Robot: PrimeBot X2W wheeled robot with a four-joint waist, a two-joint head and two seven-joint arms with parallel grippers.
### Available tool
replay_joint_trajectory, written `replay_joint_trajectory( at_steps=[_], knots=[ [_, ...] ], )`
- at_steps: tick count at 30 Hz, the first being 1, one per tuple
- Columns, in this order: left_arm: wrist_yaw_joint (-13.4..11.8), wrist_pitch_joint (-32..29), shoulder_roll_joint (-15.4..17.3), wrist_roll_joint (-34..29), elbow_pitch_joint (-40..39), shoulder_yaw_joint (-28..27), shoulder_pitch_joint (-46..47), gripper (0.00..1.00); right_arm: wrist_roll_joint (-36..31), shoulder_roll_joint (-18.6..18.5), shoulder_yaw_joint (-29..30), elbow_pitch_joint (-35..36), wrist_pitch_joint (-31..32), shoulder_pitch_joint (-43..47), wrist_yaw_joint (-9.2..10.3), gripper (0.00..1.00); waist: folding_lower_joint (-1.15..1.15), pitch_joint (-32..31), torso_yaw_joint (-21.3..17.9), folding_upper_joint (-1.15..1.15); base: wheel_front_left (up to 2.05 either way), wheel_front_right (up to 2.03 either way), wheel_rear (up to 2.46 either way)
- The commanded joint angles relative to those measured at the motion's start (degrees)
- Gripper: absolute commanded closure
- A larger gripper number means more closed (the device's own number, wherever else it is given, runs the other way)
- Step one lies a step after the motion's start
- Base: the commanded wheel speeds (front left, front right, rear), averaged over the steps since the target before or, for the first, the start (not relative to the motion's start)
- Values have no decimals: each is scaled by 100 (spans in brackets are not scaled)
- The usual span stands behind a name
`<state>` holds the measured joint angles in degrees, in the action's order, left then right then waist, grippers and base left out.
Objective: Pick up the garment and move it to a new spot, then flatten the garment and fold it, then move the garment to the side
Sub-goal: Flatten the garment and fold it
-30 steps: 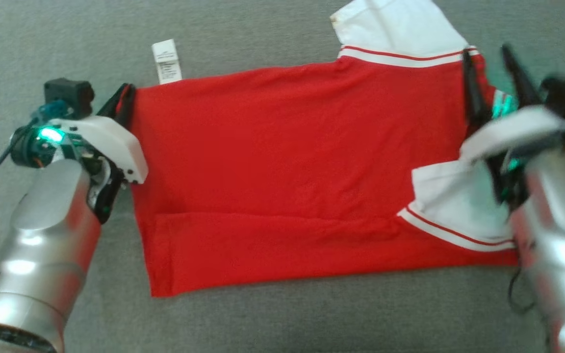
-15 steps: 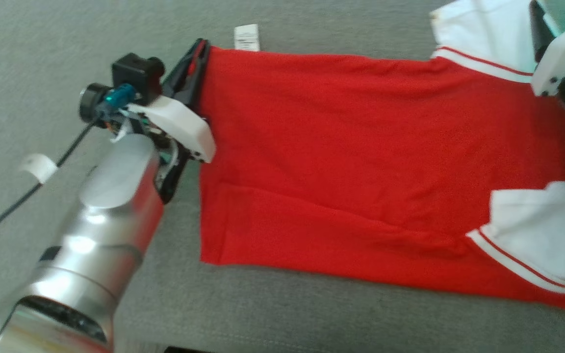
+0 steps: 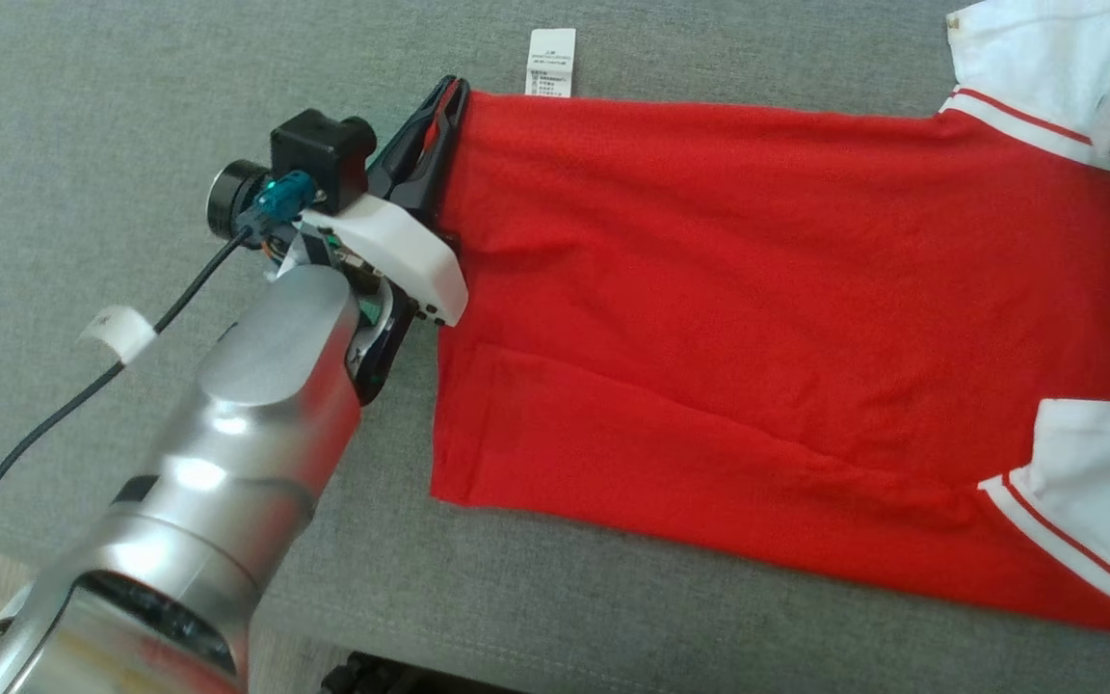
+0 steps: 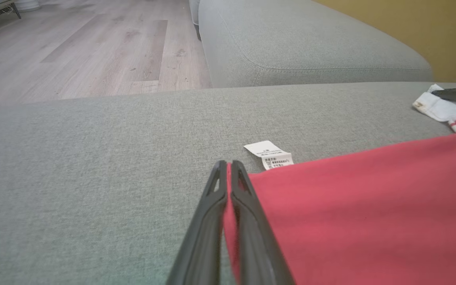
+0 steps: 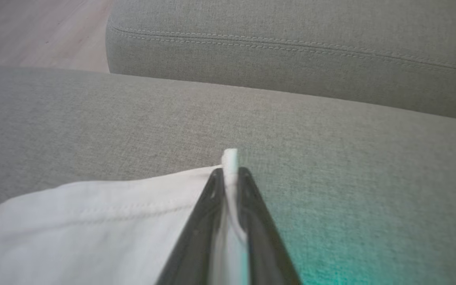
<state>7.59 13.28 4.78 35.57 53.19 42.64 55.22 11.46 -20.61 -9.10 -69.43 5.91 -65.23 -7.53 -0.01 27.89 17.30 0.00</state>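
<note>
As the garment (image 3: 757,289) is stretched along the grey cushion (image 3: 131,116), its hem (image 3: 447,405) is clamped by the left gripper (image 4: 226,164), its sleeve (image 5: 93,221) by the right gripper (image 5: 231,171).

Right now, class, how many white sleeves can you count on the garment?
2. The upper sleeve is at the head view's top right; the lower sleeve lies over the red garment at lower right. Both run off the picture.

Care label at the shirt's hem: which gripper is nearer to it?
Left. The left gripper is shut on the hem corner of the red shirt, right beside the care label. The right gripper pinches the white sleeve at the opposite end.
</note>
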Motion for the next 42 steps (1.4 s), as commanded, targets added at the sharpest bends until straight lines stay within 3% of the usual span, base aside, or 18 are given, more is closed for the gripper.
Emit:
replay_joint_trajectory(
  at_steps=[1,4,10,15,26,34,35,36,37,38,42],
  knots=[
    [-10,86,203,75,-65,-99,233,100,-33,35,10,11,-188,-24,4,100,1,-14,-19,0,0,0,0],
    [-10,119,231,98,-42,-116,250,100,-76,27,65,45,-539,-86,4,100,1,-35,-48,0,0,0,0],
    [-106,168,396,-37,-320,-478,148,100,-14,218,382,214,-1844,-122,4,100,1,-223,-257,0,0,0,0],
    [-215,170,640,-425,-908,-914,-461,100,382,487,400,768,-2080,351,4,100,1,-512,-602,0,0,0,0],
    [-399,171,974,-1557,-1944,-1905,-2256,100,1713,657,394,3532,-2089,3277,4,100,1,-1153,-1368,0,0,0,0],
    [-462,172,773,-2104,-2512,-2715,-3553,100,2048,1098,469,4030,-2090,4894,4,100,1,-1575,-1592,0,0,0,0],
    [-448,172,718,-2148,-2530,-2794,-3666,85,2051,1139,469,3986,-2090,4988,4,100,1,-1620,-1595,0,0,0,0],
    [-436,172,666,-2199,-2541,-2866,-3768,55,2051,1178,480,3926,-2090,5056,4,100,1,-1660,-1599,0,0,0,0],
    [-430,172,623,-2246,-2537,-2937,-3855,2,2036,1208,499,3861,-2090,5095,4,69,1,-1689,-1605,0,0,0,0],
    [-423,172,571,-2282,-2532,-3014,-3930,0,1986,1225,517,3795,-2090,5110,4,0,1,-1722,-1608,0,0,0,0],
    [-557,172,370,-2511,-2755,-3367,-4227,0,1554,1273,721,3901,-2090,5055,4,0,1,-1855,-1602,0,0,0,0]
  ],
)
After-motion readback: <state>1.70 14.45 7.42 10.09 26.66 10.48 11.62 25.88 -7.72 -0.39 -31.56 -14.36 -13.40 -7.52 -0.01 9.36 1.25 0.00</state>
